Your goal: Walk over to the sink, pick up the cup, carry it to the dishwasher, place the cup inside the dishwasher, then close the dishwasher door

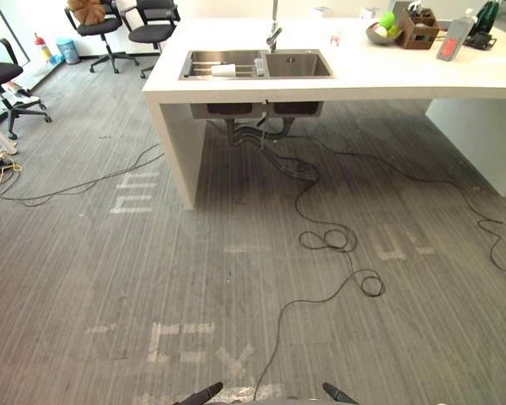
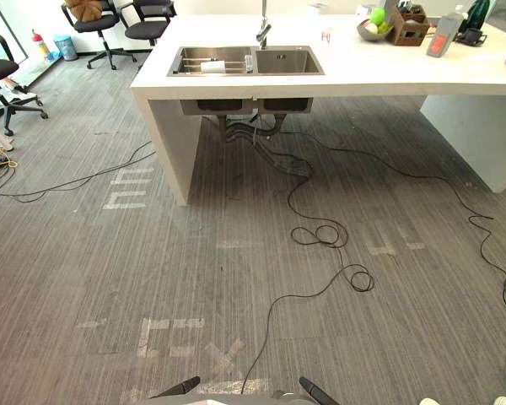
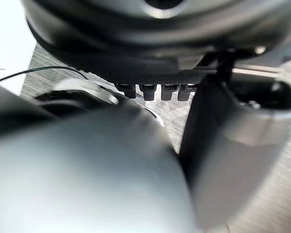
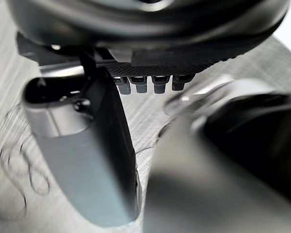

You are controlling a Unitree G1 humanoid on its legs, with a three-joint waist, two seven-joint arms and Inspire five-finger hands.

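While the left hand hangs over grey carpet, its fingers sit in a loose straight row and its thumb sticks out to the side, nothing held. Right hand has the same pose: fingers relaxed, thumb splayed wide, nothing in it, carpet past it. Both hands are well apart from the sink, with floor between.

Sink is a steel double basin set in a white counter. Cup, white, is in the sink's left basin, resting on a barred rack; upright or on its side, cannot tell. Faucet stands just behind the sink, at the divider between the basins.

On the counter right of the sink: a grey bowl holding green and pale round fruit. Just past the bowl is a brown box with dark items in it, too small to name. Farther from the sink is a grey bottle with a red label.

Left of the sink, past the counter's end, are black office chairs; one seat carries a brown lump. Pale tape marks lie on the carpet, on the near side of the sink.
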